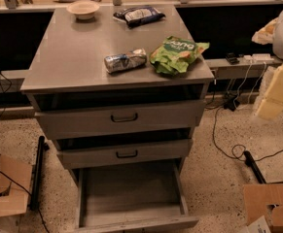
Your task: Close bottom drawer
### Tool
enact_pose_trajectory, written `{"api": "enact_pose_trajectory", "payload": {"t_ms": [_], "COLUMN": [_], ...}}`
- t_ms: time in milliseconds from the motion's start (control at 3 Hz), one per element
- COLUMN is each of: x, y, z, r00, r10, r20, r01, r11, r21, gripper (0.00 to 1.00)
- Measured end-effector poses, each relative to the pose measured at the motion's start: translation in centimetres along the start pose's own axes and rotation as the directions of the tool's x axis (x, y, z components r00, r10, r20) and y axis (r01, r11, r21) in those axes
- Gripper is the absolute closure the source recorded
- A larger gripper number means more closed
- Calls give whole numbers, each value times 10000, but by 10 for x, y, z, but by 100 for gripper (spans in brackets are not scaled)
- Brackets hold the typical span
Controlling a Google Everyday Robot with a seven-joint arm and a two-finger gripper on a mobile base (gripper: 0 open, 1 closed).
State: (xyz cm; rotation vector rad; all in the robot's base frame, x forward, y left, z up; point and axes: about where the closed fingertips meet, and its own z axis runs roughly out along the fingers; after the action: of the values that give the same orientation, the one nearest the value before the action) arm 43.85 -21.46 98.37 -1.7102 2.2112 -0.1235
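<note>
The bottom drawer (131,195) is sitting pulled fully out at the cabinet's foot, its tray holding nothing visible. The tool (275,89) is hanging at the right edge, well apart from it; it is wide open. A good close is calling for a low, square push on the front panel's middle. On the bench (68,57) a bowl (83,8), a can (125,60) and a green bag (176,54) are lying.

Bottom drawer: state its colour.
Grey, unpatterned; the bottom drawer shows best in the camera view. The claw hangs at the right edge.
</note>
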Motion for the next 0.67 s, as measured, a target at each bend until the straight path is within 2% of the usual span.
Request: {"api": "enact_pose_trajectory", "payload": {"t_ms": [333,667], "x": [0,0], "y": [0,0], "z": [0,0], "r00": [10000,10000], "r10": [0,0], "r20": [0,1], "r01": [0,0], "r11": [10000,10000], "r21": [0,0], "gripper": [0,16]}}
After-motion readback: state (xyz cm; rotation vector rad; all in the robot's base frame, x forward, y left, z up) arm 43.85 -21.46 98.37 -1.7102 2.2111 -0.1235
